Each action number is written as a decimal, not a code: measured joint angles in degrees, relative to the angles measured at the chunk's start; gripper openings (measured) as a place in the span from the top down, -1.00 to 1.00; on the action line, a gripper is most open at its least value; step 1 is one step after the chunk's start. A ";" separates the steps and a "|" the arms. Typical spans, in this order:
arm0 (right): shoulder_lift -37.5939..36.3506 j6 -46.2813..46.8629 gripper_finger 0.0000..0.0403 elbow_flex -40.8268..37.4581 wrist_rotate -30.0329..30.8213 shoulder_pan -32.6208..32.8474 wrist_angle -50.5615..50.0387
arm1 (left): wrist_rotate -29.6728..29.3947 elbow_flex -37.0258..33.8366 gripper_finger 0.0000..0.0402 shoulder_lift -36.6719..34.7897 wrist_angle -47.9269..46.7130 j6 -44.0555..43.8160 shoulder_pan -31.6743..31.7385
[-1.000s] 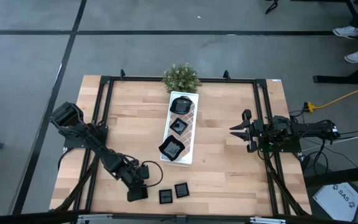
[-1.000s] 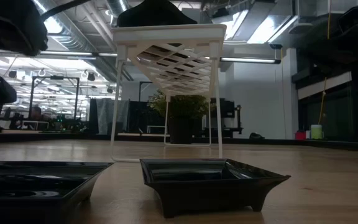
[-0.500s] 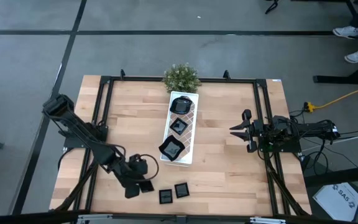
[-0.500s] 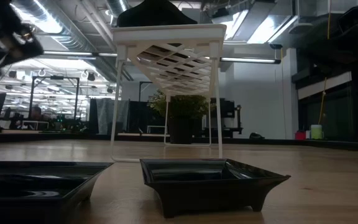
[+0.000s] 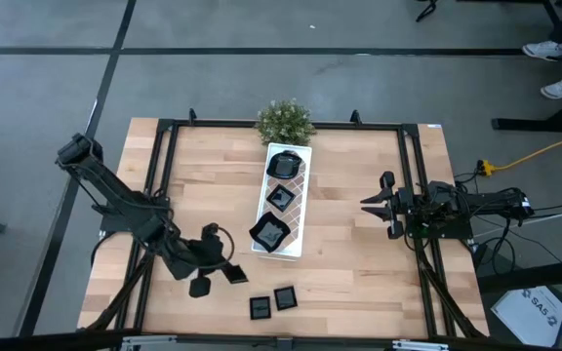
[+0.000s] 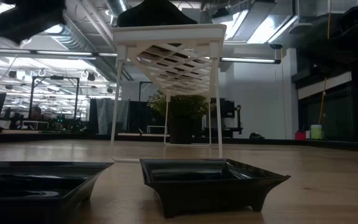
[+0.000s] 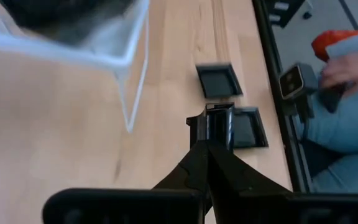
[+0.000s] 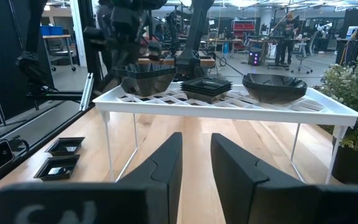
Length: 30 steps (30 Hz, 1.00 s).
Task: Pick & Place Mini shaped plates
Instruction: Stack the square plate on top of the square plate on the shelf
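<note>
My left gripper [image 5: 220,270] is shut on one small black mini plate [image 5: 233,277], above the table's near left part, close to the white tray's near end. Two more mini plates [image 5: 260,307] [image 5: 285,297] lie flat on the wood near the front edge. The long white lattice tray [image 5: 299,209] stands on thin legs at mid-table and carries black plates [image 5: 285,163] [image 5: 282,198] [image 5: 269,232], the middle ones in a stack. At the right side my right gripper [image 5: 374,203] waits open, with nothing between its fingers. My left gripper pinches the plate by one rim [image 7: 213,138] between its two fingers. The fingers slant down toward the table's right and near side. Beyond the fingertips the plate shows edge-on in the wrist view, tipped out of level, and hangs clear of the table.
A small green potted plant [image 5: 284,121] stands at the tray's far end. A black metal frame [image 5: 163,146] runs along the table's edges. A person [image 7: 347,81] sits past the table's near edge. Bare wood [image 5: 213,185] lies on both sides of the tray.
My left gripper has risen from the table near the front edge with the plate, gone toward the tray's near end, and rolled at the wrist. The plate, low at the table before, now hangs clear of it. The other two plates have stayed put.
</note>
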 joint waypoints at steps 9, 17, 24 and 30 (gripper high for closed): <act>0.00 0.00 0.58 0.00 0.00 0.00 0.00 | -5.40 0.01 0.99 -5.12 1.13 9.45 0.00; 0.01 0.01 0.58 0.00 0.00 0.00 -0.02 | -7.08 0.01 0.99 -9.16 5.42 18.75 0.08; 0.01 0.00 0.58 0.00 0.00 -0.01 -0.02 | -8.58 0.02 0.99 -11.29 8.00 23.68 3.05; 0.00 0.00 0.58 0.00 0.00 0.00 0.00 | -7.07 0.02 0.99 -11.43 7.80 24.68 6.94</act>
